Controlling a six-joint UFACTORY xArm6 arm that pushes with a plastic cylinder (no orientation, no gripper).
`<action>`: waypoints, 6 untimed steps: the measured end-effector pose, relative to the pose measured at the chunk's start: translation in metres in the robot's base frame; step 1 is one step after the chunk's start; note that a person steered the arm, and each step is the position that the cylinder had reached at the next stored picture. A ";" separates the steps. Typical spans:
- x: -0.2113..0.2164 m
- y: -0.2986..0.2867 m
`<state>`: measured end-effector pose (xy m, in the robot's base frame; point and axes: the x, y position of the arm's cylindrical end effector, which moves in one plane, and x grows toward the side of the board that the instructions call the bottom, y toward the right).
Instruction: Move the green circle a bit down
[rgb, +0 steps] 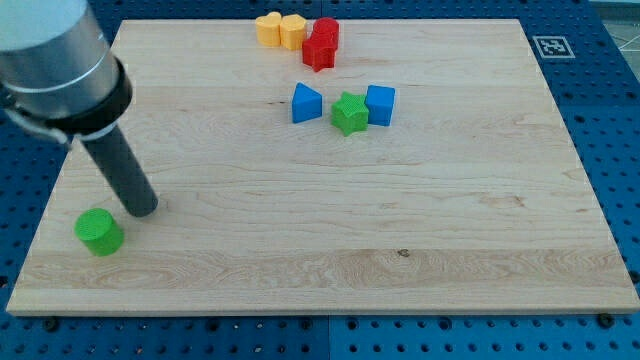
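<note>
Green circle low at the counter's left, our tip close beside it.

Green circle (99, 231) sits near the view's bottom-left corner of the counter (330, 260), a short, flat-topped cylinder that we judge light, rigid and quick to slide on smooth wood; its round wall may let it roll off a push that is off centre, so contact belongs at its 12 o'clock side, square through the middle. Our tool has nothing to open or close: it is a plain rod, holding nothing, and its tip (143, 211) rests just beside the circle at about 2 o'clock, seemingly not touching. Far off toward 2 o'clock lie the blue triangle (306, 103), green star (349, 113) and blue cube (380, 104); beyond them the two yellow blocks (280, 30) and red blocks (321, 44).
</note>
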<state>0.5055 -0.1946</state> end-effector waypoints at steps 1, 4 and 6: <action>-0.009 -0.052; 0.014 -0.058; 0.035 -0.036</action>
